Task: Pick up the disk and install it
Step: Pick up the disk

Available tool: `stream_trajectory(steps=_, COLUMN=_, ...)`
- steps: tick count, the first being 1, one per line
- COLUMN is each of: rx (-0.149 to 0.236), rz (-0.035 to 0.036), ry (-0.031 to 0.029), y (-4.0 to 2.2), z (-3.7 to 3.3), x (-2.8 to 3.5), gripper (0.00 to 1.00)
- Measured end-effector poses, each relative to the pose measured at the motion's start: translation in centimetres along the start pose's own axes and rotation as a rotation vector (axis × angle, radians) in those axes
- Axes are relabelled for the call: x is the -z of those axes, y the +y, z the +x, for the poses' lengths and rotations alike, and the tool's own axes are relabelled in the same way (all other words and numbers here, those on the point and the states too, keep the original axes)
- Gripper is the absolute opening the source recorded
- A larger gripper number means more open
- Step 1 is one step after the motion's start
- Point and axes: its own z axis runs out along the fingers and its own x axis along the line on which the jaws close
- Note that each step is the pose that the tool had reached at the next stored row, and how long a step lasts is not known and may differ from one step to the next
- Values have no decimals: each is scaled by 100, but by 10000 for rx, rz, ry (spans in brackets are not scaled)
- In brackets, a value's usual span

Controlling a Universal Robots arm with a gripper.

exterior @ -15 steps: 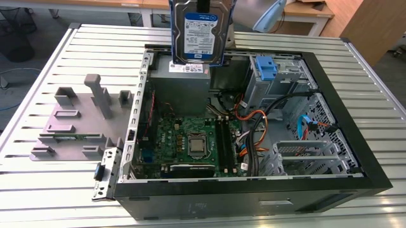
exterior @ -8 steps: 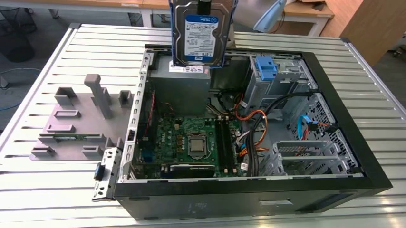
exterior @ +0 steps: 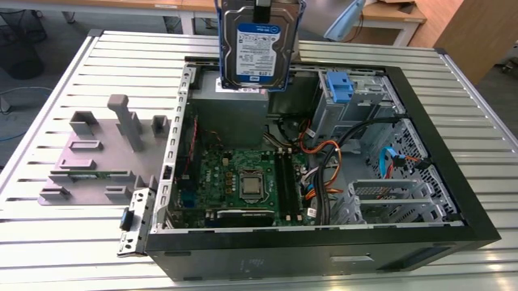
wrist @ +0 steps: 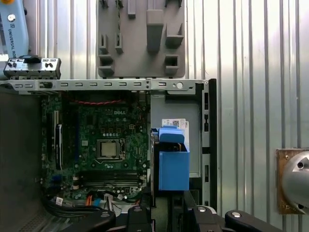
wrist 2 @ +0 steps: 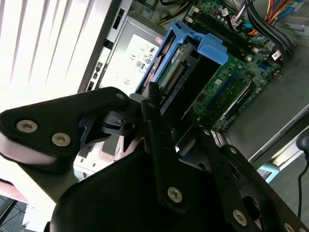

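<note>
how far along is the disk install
Pickup looks done: the claw is shut on the disk and holds it in the air above the open computer case. Installing is left: the disk is not seated inside the case yet.

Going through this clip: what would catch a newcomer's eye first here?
The disk, label facing out in its blue carrier, hangs upright above the far side of the open computer case in the exterior view, clamped by the gripper. Below it lies the green motherboard. A grey fixture tray sits outside the case at the exterior view's left.
</note>
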Motion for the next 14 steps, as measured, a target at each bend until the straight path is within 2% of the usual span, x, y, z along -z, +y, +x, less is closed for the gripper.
stream_trajectory(steps=14, rx=0, rz=0, ry=0, y=-12, z=210, x=2, gripper=35)
